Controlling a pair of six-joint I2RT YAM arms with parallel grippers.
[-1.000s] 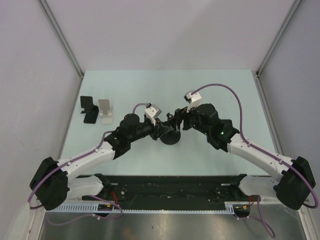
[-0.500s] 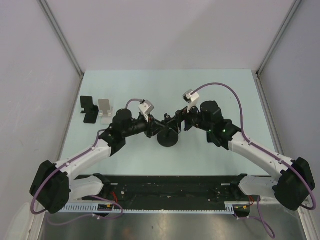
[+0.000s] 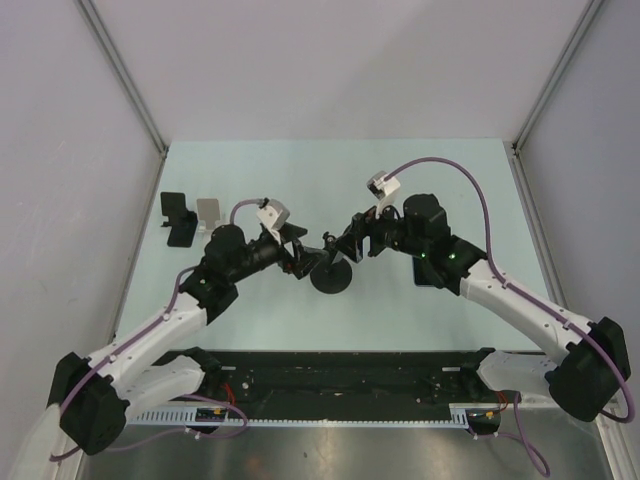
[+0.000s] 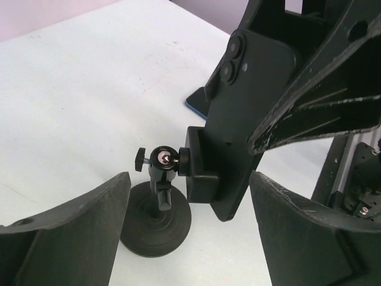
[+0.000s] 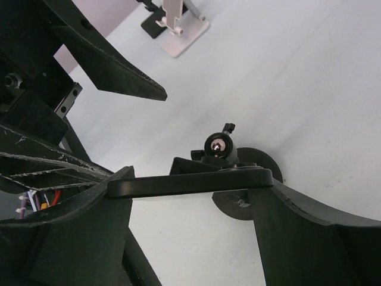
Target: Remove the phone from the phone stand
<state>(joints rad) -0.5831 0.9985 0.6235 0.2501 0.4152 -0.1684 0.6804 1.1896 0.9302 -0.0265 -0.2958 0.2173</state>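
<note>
The black phone [image 4: 256, 89], camera lenses at its top corner, is held upright with its back against the holder block [image 4: 202, 164] of the phone stand [image 4: 159, 179]. The stand has a ball joint and a round black base [image 3: 330, 278]. My right gripper [image 5: 193, 186] is shut on the phone's edges; in the right wrist view the phone [image 5: 190, 182] spans edge-on between both fingers. My left gripper [image 4: 187, 238] stands open just left of the stand [image 3: 300, 258], its fingers [image 4: 65, 238] apart on either side, touching nothing.
A black stand [image 3: 178, 218] and a white stand [image 3: 210, 215] sit at the table's left side, also visible in the right wrist view as the white stand [image 5: 178, 24]. A flat blue-edged thing [image 4: 195, 102] lies on the table behind the phone.
My left gripper has opened and drawn back to the left, away from the stand. The right gripper has stayed shut on the phone and hardly moved.
</note>
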